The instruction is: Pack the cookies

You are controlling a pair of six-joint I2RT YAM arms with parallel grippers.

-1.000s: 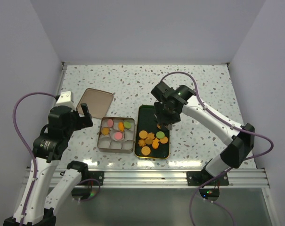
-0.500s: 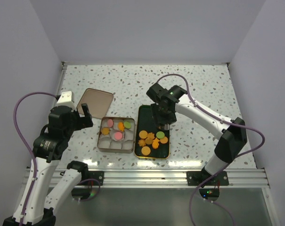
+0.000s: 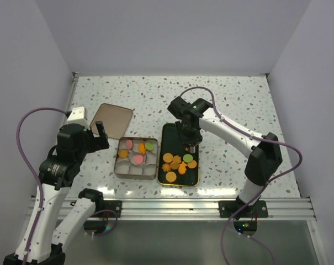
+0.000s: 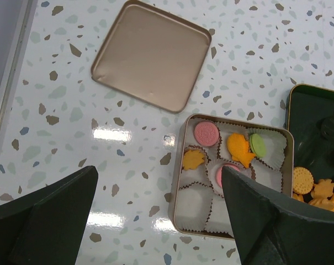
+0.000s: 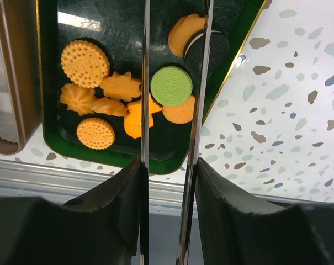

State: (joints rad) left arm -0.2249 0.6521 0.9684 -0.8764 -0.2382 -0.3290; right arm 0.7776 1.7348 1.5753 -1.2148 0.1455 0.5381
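The cookies lie in two places. Several orange ones [image 5: 85, 62], one green [image 5: 171, 86] and one dark brown [image 5: 206, 47] sit in the green tray [image 3: 172, 137]. A few pink, orange and green ones [image 4: 238, 148] sit in paper cups in the gold tin [image 3: 116, 165]. My right gripper [image 3: 190, 144] hangs over the tray's right side with its thin metal blades open. In the right wrist view [image 5: 176, 22] the green cookie shows between the blades. My left gripper [image 3: 100, 135] is open and empty, above the table left of the tin; its fingers [image 4: 45, 221] frame the tin's left edge [image 4: 180, 182].
The tin's gold lid [image 3: 111, 118] lies upside down behind and to the left of the tin; it also shows in the left wrist view [image 4: 150, 52]. The green tray [image 4: 313, 127] stands right beside the tin. White walls close in the speckled table.
My right arm's wrist has shifted a little to the left over the tray and its elbow has swung inward. The left arm and the cookies have not moved.
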